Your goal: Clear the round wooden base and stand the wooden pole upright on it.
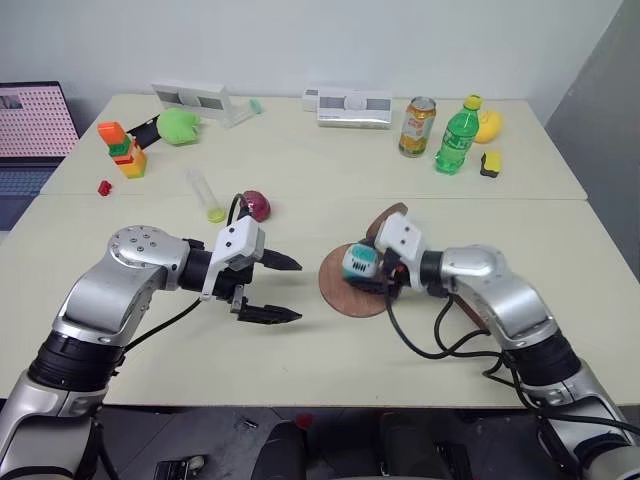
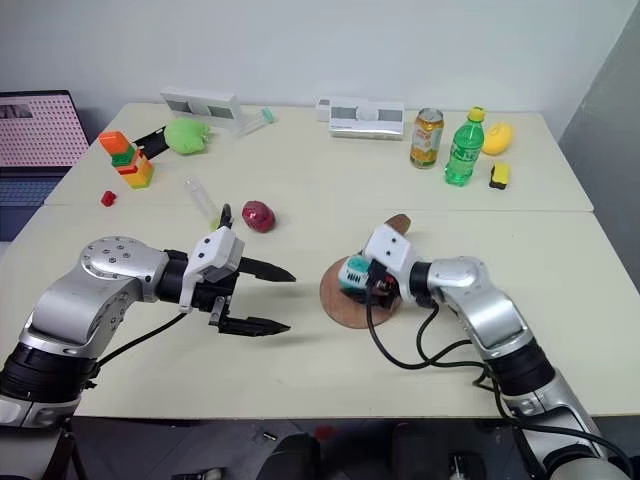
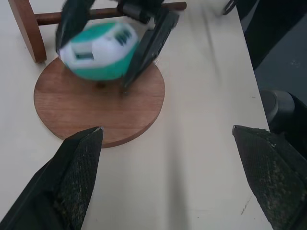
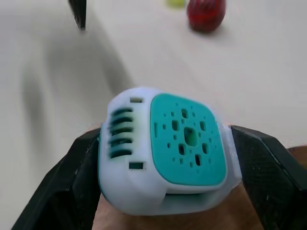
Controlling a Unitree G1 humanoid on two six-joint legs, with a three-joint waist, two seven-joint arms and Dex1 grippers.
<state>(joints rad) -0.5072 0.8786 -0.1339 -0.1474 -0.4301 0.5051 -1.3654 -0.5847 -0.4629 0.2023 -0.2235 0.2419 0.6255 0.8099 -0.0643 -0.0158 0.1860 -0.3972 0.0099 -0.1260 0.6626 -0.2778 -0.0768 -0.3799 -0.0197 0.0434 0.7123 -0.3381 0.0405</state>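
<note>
I saw my right gripper [image 4: 160,158] pinching a white-and-teal gadget [image 1: 361,262] just over the round wooden base [image 1: 345,290] on the cream table [image 1: 300,170]. The wooden pole [image 3: 103,15] lay to the right of it. My left gripper [image 1: 275,290] hung spread, empty. A laptop [image 1: 30,130] sat beyond.

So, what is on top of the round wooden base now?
Over the round reddish-brown wooden base, the right hand grips a white and teal plastic device. The device does not rest on the base. It covers the base's middle.
</note>
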